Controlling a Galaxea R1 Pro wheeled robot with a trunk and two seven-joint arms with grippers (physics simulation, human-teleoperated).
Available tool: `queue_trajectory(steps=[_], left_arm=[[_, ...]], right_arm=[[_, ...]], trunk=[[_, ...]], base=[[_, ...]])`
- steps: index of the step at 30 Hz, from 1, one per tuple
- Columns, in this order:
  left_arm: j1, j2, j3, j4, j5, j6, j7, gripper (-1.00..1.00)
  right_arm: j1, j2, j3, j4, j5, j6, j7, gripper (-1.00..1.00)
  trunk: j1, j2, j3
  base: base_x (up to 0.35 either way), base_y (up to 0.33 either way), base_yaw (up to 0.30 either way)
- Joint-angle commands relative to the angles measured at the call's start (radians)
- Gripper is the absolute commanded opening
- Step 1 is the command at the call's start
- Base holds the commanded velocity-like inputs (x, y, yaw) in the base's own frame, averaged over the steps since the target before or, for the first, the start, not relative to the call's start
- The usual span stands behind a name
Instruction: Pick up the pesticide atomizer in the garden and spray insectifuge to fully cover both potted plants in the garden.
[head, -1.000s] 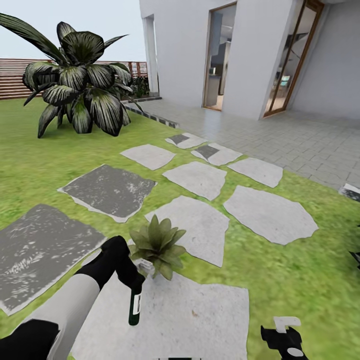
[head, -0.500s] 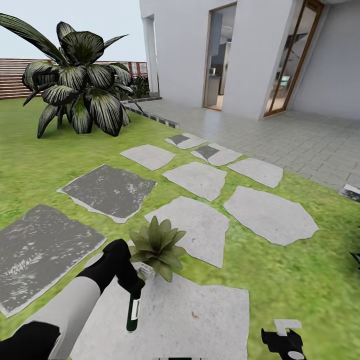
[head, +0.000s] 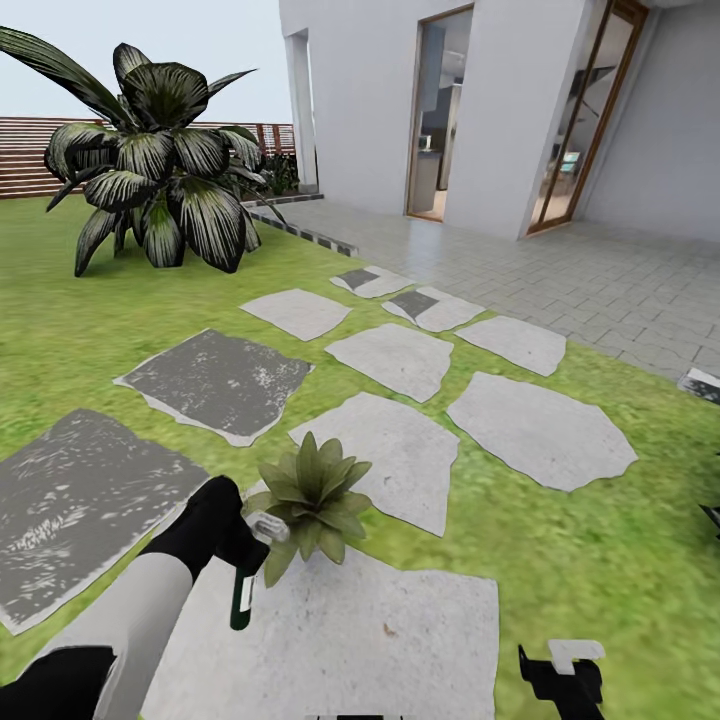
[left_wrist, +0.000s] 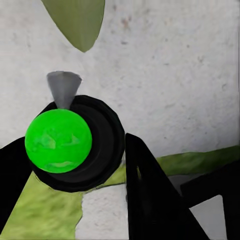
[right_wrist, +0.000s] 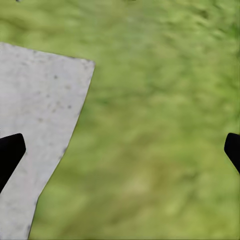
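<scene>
Head view put my left arm low at the left edge, its black wrist reaching toward the near stepping stone (head: 350, 640). My left tool (head: 245, 560) was pinching the pesticide atomizer (head: 243, 590), whose dark green body hung down and tilted over the stone while its white trigger head (head: 266, 527) sat just beside the leaves. The potted plant (head: 312, 490), a low rosette of pointed green leaves, stood at the far edge of that stone, touching or nearly touching the sprayer head; I could not tell which. Behind it the lawn (head: 60, 330) carried more grey stepping stones, and the big striped-leaf shrub (head: 160, 170) rose well apart at the far left, before the wooden slat fence (head: 30, 150). To the right lay the paved terrace (head: 600, 280) and the white house wall (head: 370, 100) with its glass doors.

In the left wrist view I saw the atomizer end-on as a black ring with a bright green disc (left_wrist: 58, 141), a grey nozzle cone (left_wrist: 63, 87) pointing over the stone, a leaf tip (left_wrist: 77, 22) beyond it, and two dark fingers (left_wrist: 150, 195), one on each side of the bottle.

My right tool (head: 565, 685) hung low at the right over grass. In the right wrist view its fingertips (right_wrist: 10, 152) stood spread wide, with grass (right_wrist: 160, 125) and a stone corner (right_wrist: 35, 125) between them.
</scene>
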Motion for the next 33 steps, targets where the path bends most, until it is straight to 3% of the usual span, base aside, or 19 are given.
queue_trajectory(steps=[1,10,16,22,28,33], left_arm=[[0.001,-0.002,0.005,0.004,-0.007,0.005,-0.009,-1.0],[0.001,-0.045,0.002,0.005,-0.01,0.002,-0.008,-1.0],[0.0,-0.047,-0.002,-0.002,-0.009,0.003,-0.007,-1.0],[0.002,-0.047,-0.001,0.008,-0.008,0.005,-0.007,-1.0],[0.007,-0.046,0.002,0.01,-0.009,0.003,-0.007,-1.0],[0.065,-0.037,-0.001,-0.001,-0.012,0.001,-0.005,-1.0]], right_arm=[[-0.001,0.0,-0.005,0.002,0.01,-0.004,-0.007,1.0],[-0.001,0.007,-0.005,0.002,0.004,-0.004,-0.013,1.0],[-0.001,0.008,-0.005,0.002,0.004,-0.004,-0.013,1.0],[-0.001,0.008,-0.005,0.002,0.004,-0.004,-0.013,1.0],[-0.001,0.005,-0.005,0.001,0.005,-0.004,-0.013,1.0],[-0.001,0.003,-0.005,0.0,0.005,-0.004,-0.011,1.0]], trunk=[[0.0,0.0,-0.001],[0.0,0.0,-0.004],[0.0,0.0,-0.013],[0.023,-0.042,-0.041],[0.023,-0.042,-0.044],[0.023,-0.042,-0.044]], base=[[0.0,0.0,0.0],[0.0,0.0,0.0],[0.0,0.0,0.0],[0.0,0.0,0.0],[0.0,0.0,0.0],[0.004,-0.004,0.0]])
